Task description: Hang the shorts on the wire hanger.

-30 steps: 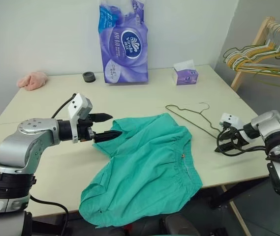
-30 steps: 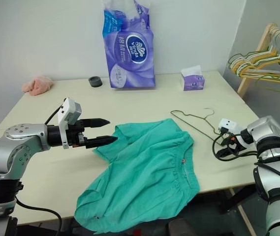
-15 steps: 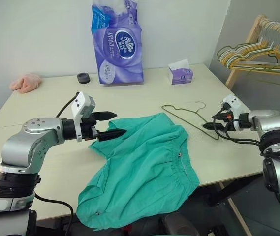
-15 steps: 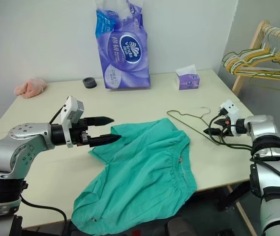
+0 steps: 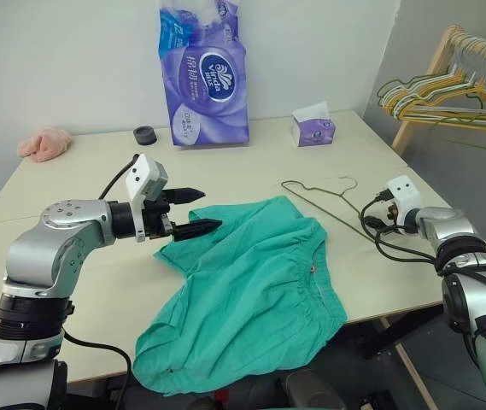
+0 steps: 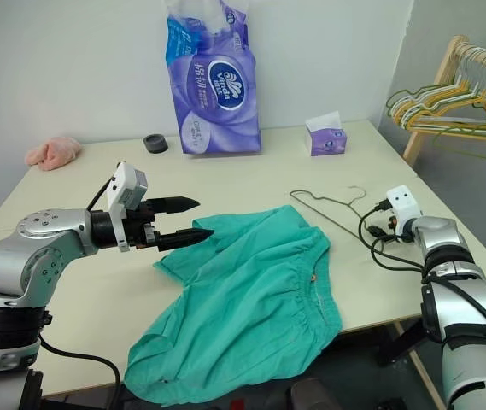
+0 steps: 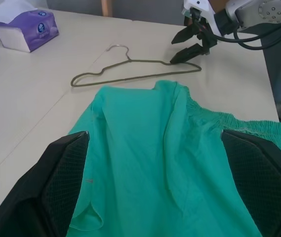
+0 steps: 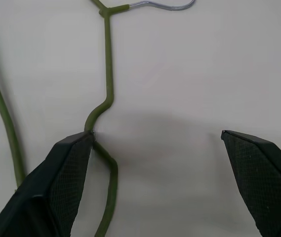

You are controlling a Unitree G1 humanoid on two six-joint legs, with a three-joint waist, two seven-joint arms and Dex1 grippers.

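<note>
Both grippers stand spread: the left gripper (image 5: 193,212) hovers over the shorts' (image 5: 251,295) far-left edge, the right gripper (image 7: 192,43) by the wire hanger's (image 5: 324,201) right end.

A pale cream desk (image 5: 251,162) carries everything here. Along its far edge, against the wall, a tall purple pack of tissue rolls (image 5: 202,75) stands upright, with a small dark ring (image 5: 145,135) just beside it. A pink cloth (image 5: 44,143) lies bunched at the far left corner. A small purple tissue box (image 5: 313,128) sits toward the far right. In the middle, the teal shorts (image 5: 247,295) lie spread and rumpled, their lower part drooping over the near edge. Near them on the right, the thin wire hanger (image 5: 324,198) lies flat, its hook pointing toward the far right side.
</note>
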